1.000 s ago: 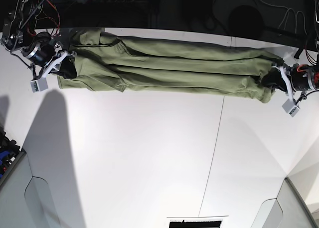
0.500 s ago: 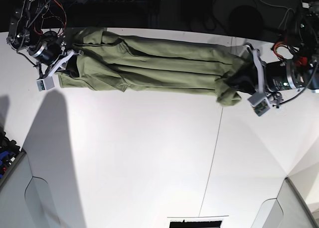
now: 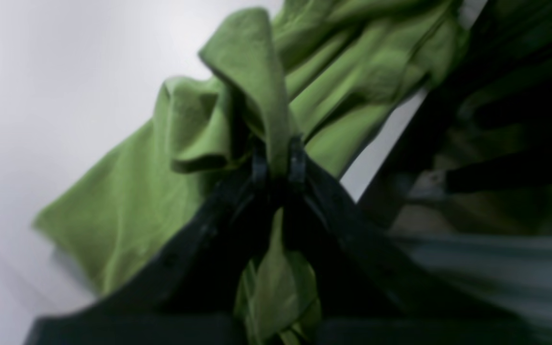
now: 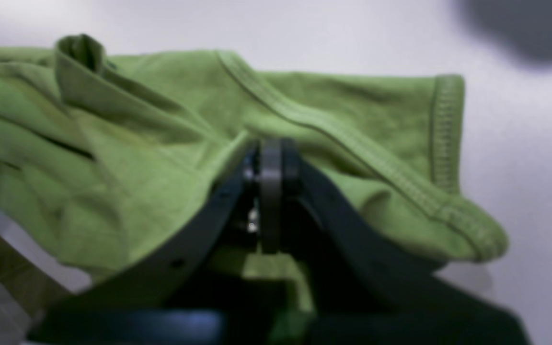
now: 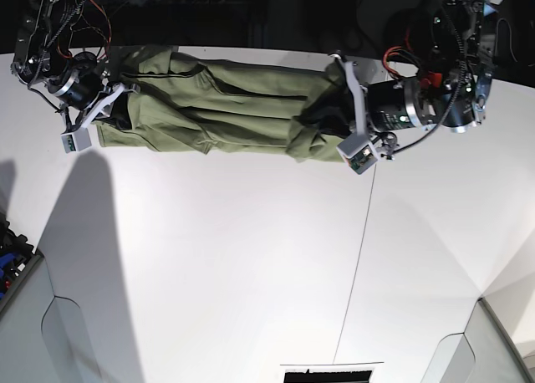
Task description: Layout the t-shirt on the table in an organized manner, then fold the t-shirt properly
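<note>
My left gripper (image 3: 276,165) is pinched tight on a fold of the t-shirt (image 3: 237,143). In my left wrist view the cloth rises as a peaked ridge straight up from between the two black fingers (image 3: 259,167), and more of it hangs down below them toward the camera. The rest of the green fabric spreads out to the left and upward from the pinch, lying over the white table (image 3: 41,96).

My right gripper (image 4: 271,163) is likewise clamped shut on the shirt, its fingers (image 4: 271,191) pressed together with cloth bunched on both sides. A stitched seam runs diagonally just to the right of the grip, and a hemmed sleeve opening sits further right, its edge resting on the table (image 4: 520,143).

From the base view, my left gripper (image 5: 334,115) sits near the middle of the table's far edge, with that end of the t-shirt (image 5: 226,107) bunched and doubled around it. The shirt stretches from there as a long wrinkled band to my right gripper (image 5: 104,107) at the view's left. The whole garment lies along the far side of the table (image 5: 251,257), and the thin dark seam (image 5: 355,266) across the tabletop runs just beside my left gripper.
</note>
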Robot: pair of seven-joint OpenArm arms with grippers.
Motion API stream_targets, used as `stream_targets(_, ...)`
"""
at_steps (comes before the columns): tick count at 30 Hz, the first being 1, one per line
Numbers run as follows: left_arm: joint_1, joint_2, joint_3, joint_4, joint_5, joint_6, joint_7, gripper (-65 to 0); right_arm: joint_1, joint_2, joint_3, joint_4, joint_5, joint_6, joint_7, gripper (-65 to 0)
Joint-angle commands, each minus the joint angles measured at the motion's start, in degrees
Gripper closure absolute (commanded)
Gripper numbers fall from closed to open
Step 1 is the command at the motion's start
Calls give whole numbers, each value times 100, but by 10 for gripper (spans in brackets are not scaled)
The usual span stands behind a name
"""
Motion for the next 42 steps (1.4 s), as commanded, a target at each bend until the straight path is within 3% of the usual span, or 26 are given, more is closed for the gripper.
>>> stream_targets(1, -59, 92, -9, -9, -107, -20, -131, 0, 31, 63, 9, 79, 37, 26, 66, 0)
stream_targets(4, -118, 435, -9, -396, 96, -20, -219, -18, 31, 63, 9, 79, 0, 26, 66, 0)
stream_targets(8, -337, 717, -9, -1014, 509, -20, -367, -202, 33, 63, 4, 79, 22, 24, 72, 0)
stream_targets(10, -424, 763, -9, -1239, 498, -20, -374, -317, 31, 61, -2, 79, 52, 26, 70, 0)
stream_targets(12, -433, 761, 20, -1335, 420, -20, -382, -391, 31, 63, -2, 79, 48, 24, 68, 0)
stream_targets(16, -422, 780, 44, -1318, 262, -17, -380, -399, 33, 63, -2, 79, 48, 24, 68, 0)
stream_targets(23, -422, 752, 44, -623, -1029, -141, 61, -398, 33, 66, 0, 79, 52, 24, 90, 0)
stream_targets(29, -426, 710, 0, -588, -669, -141, 48, -398, 39, 232, 98, 245, 452, 31, 81, 0)
stream_targets(39, -31, -179, -975, -588, -638, -141, -37, -397, 42, 774, 1099, 1012, 599, 17, -26, 0)
stream_targets(40, 31, -247, -1027, -588, -662, -141, -39, -398, 31, 848, 1156, 997, 533, 15, -59, -12)
stream_targets(42, 144, -343, -1062, -588, -699, -141, -37, -398, 15, 992, 1187, 896, 411, -46, -175, -186)
